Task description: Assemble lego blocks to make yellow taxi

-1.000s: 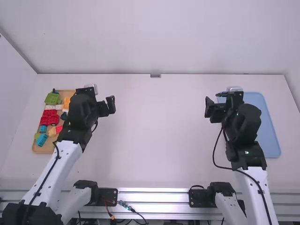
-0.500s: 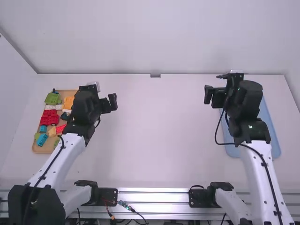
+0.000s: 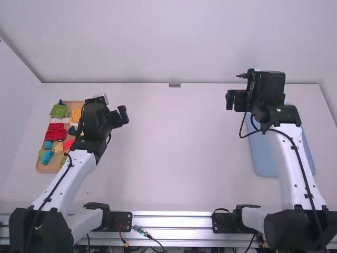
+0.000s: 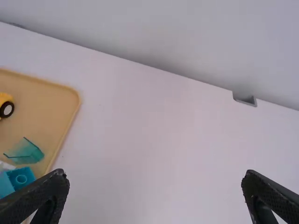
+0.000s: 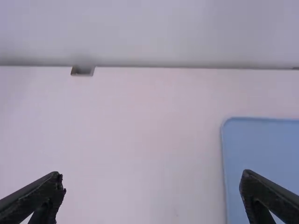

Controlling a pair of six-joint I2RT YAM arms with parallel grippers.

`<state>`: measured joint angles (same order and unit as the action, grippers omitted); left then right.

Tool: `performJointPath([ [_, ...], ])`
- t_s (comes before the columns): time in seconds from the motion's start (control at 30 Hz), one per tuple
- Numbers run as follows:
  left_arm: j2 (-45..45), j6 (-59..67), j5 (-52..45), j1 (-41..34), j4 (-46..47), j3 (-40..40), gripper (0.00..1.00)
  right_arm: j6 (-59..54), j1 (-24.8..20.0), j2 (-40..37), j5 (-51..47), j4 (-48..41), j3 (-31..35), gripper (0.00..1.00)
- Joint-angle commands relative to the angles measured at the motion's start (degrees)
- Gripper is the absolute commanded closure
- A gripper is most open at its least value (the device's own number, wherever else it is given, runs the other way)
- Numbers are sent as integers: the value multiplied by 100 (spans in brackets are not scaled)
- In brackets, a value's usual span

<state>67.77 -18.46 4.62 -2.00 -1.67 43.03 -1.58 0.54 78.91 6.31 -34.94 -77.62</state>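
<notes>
My left gripper [image 3: 119, 117] hangs over the table just right of a tan tray [image 3: 46, 167] that holds lego pieces: a red piece [image 3: 55, 133], a green piece [image 3: 59, 110], an orange piece [image 3: 76, 114] and a blue piece [image 3: 47, 157]. In the left wrist view, this gripper [image 4: 155, 175] is open and empty; a yellow piece with a black wheel [image 4: 5, 105], a clear teal piece [image 4: 28, 154] and a blue brick [image 4: 20, 178] lie on the tray. My right gripper [image 3: 235, 100], high at the back right, is left of the blue tray; in its wrist view the gripper [image 5: 152, 175] is open and empty.
The pale blue tray [image 3: 265, 158] lies at the table's right side, partly under the right arm, with no blocks showing on it. Bare white tabletop [image 3: 176, 153] stretches between the arms. A small grey bracket [image 3: 175, 85] sits at the back edge.
The right arm has extended away from the camera, its gripper moving slightly toward the back. The left gripper has shifted a little, ending slightly left of where it was. No piece has visibly moved.
</notes>
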Motion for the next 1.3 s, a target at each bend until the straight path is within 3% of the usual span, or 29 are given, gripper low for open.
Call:
performJointPath([
  [0.0,18,-61,83,-20,68,162,1,7,-17,266,-61,-133,-299,1],
  [0.57,589,22,87,343,1229,1082,1,450,15,1582,138,11,-299,1],
  [0.7,687,-72,632,382,1255,1074,1,435,15,1852,136,-4,-299,1],
  [1.27,781,-428,1731,503,1198,1054,1,201,15,1923,136,164,-299,1],
])
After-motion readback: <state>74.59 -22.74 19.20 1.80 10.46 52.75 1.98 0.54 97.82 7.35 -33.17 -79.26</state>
